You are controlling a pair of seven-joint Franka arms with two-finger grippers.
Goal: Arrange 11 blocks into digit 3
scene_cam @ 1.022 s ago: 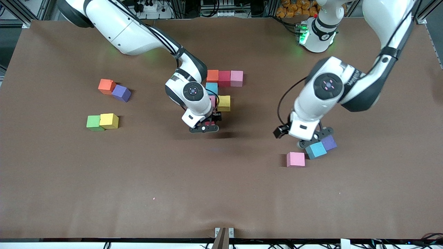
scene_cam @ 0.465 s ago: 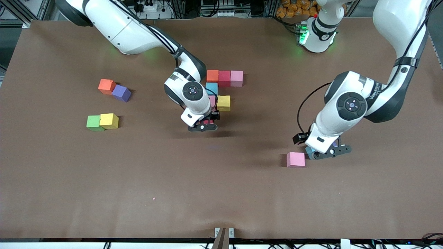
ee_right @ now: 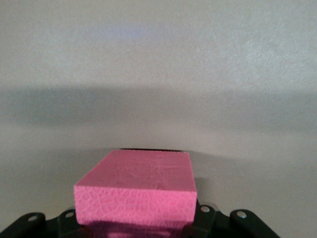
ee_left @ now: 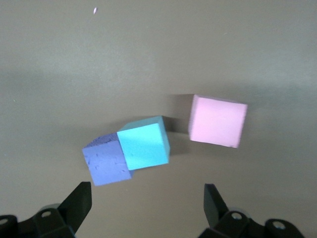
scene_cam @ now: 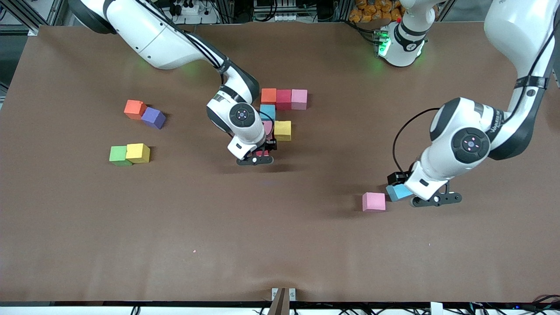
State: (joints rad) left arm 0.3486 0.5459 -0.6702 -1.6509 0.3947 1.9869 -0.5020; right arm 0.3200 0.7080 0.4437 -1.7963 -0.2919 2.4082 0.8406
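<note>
1. Two grippers: right gripper clamped on pink cube beside yellow cube.
2. Left gripper over blue cube — jaws apart, empty.

Brown table, scattered foam cubes

The unfinished digit 3 was a flat cluster of matte foam cubes: an orange cube, a red cube and a pink cube touching in a row. Nearer the camera came a blue cube, then a half-hidden pink cube beside a yellow cube. A pinkish-red foam cube sat clamped in the right gripper at the cluster's edge.

Toward the right arm's end, a second orange cube touched a purple cube, with a second yellow cube nearer the camera. Toward the left arm's end lay a lone pink cube near a light-blue cube, which touched another purple cube.
</note>
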